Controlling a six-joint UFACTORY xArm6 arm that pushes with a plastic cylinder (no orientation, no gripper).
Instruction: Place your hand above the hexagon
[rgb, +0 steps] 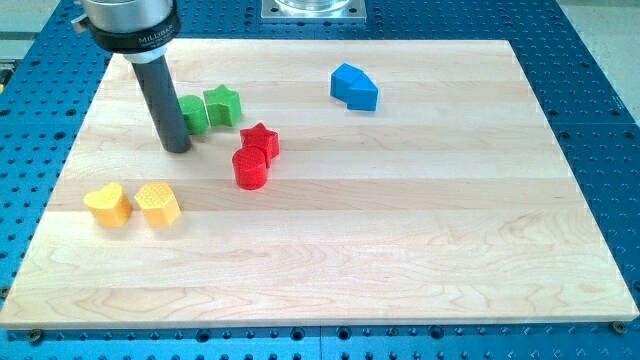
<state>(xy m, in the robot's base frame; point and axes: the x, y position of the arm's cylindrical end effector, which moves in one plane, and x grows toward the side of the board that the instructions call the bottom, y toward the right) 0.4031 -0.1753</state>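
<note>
Just my tip (177, 148) beside the green block (194, 114), yellow hexagon (158, 204) well below; no fingers.

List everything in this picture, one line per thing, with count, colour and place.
Star block: 1, green, upper left, touching the green round block.
Round block: 1, green, partly behind the rod.
Star block: 1, red, left of centre.
Cylinder: 1, red, touching the red star, below it.
Heart block: 1, yellow, lower left.
Hexagon: 1, yellow, right of the heart.
Angular blocks: 2, blue, top centre.
Board: 1, pale wood.
My tip: dark rod, beside the green round block, above the hexagon.
</note>
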